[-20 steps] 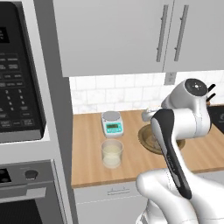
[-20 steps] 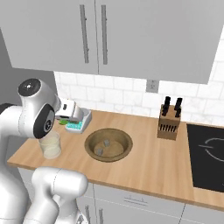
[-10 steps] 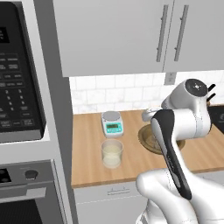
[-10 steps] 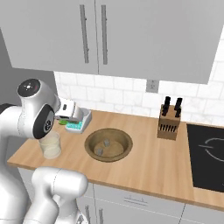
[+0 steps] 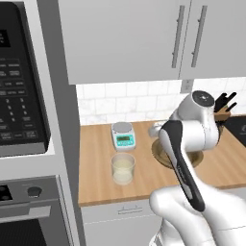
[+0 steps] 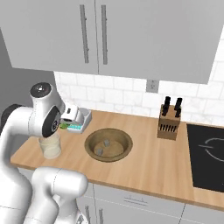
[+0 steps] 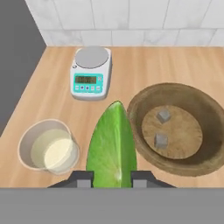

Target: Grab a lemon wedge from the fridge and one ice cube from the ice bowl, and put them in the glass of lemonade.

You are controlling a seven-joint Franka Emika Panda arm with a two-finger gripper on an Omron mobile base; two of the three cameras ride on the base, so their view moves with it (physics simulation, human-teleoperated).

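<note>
My gripper is shut on the lemon wedge, a green-yellow pointed slice sticking out ahead of the fingertips. It hangs above the wooden counter between the glass of lemonade and the ice bowl. From the right base view the wedge peeks out under the hand, just above the glass of lemonade. The ice bowl holds two grey ice cubes. In the left base view the glass of lemonade stands near the counter's front edge. The fridge is out of view.
A small white scale with a green display sits against the tiled wall behind the glass. A knife block stands right of the bowl, with a black cooktop beyond. The oven column borders the counter's left end.
The arm has shifted only slightly over the counter. The wedge stays held between the fingers.
</note>
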